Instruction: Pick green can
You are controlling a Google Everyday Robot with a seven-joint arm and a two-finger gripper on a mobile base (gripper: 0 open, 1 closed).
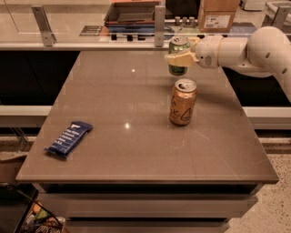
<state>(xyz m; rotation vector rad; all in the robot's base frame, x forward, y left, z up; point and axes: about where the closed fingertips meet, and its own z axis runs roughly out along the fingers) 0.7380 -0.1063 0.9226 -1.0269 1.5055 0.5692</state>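
Observation:
The green can [178, 69] is held at the far right of the brown table [113, 91], just behind the orange-gold can [183, 102]. Its silver top shows above the fingers, and its base appears lifted a little off the tabletop. My gripper [181, 59] reaches in from the right on a white arm [254, 50]. Its cream fingers [175, 59] are closed around the middle of the green can. The orange-gold can stands upright on the table, in front of and below the gripper.
A blue snack packet [69, 138] lies flat near the table's front left edge. Behind the table runs a counter with a glass rail and posts [159, 22], a dark tray [132, 11] and a cardboard box [218, 13].

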